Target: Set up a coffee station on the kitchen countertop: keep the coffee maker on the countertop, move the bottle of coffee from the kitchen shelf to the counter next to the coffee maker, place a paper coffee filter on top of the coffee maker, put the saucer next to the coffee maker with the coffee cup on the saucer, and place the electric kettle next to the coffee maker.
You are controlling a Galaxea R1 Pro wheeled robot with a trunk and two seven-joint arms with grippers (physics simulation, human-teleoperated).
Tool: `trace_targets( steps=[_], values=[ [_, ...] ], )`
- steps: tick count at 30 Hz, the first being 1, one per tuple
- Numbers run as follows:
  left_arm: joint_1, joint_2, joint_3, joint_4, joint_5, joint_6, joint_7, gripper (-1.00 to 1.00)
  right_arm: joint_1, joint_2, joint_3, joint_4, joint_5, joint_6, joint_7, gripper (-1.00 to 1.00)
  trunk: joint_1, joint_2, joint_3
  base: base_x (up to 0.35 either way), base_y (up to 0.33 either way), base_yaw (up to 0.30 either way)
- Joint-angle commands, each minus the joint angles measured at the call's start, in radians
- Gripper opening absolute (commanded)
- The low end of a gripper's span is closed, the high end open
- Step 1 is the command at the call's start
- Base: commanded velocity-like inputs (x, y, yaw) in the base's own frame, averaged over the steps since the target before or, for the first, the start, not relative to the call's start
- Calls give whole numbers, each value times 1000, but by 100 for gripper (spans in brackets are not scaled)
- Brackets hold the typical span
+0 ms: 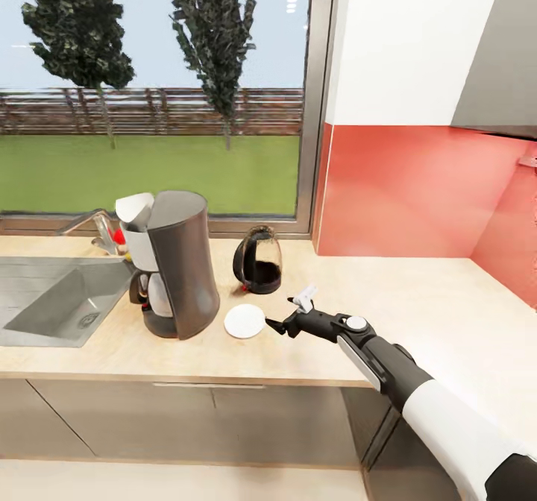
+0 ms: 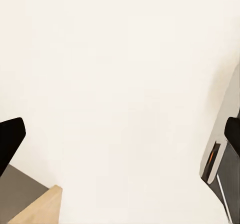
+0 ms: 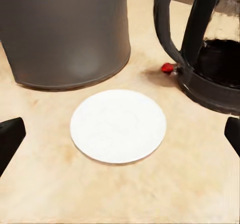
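Kitchen countertop (image 1: 418, 300), light beige, listed left to right in the head view. Steel sink (image 1: 52, 300) set into the worktop at the far left, with a tap (image 1: 89, 225) behind it. Coffee maker (image 1: 175, 262): tall, dark grey curved back, standing upright on the counter just right of the sink; a white paper coffee filter (image 1: 134, 206) sits on its top, and the glass carafe (image 1: 156, 292) is in place low at its front. Saucer (image 1: 245, 321): round, flat, white, lying on the counter just beside the coffee maker's base, bare on top. Electric kettle (image 1: 258, 260): glass body, black base and loop handle, upright behind the saucer and near the coffee maker. Right gripper (image 1: 274, 326): reaching in from the right, low over the counter, tips just beside the saucer's edge and apart from it; in the right wrist view the two fingers (image 3: 11, 136) are spread wide at either side with the saucer (image 3: 118, 125) between and beyond them, nothing held. Left gripper (image 2: 120, 134): in the left wrist view its fingertips stand wide apart against a pale surface, holding nothing.
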Motion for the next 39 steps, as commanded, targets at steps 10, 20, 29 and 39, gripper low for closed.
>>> trace_targets(
  steps=[10, 20, 29, 39],
  values=[
    [-2, 9, -6, -60, 10, -4, 2, 100, -1, 1, 4, -5, -13, 8, 4, 100, 0, -2, -2, -305, 140, 0],
    [-18, 32, -5, -131, 7, -4, 3, 100, 5, 87, 68, -7, -14, 12, 6, 100, 0, -2, -2, -126, 101, 0],
    [-28, 72, -5, -214, 9, -4, 3, 100, 6, 119, 254, -7, -17, 11, 5, 100, 0, -2, -2, -5, 4, 0],
    [-28, 77, -5, -238, 9, -35, 3, 100, 108, 146, 410, 1, -19, 16, 5, 100, 0, -2, -2, 0, 4, 0]
  ],
)
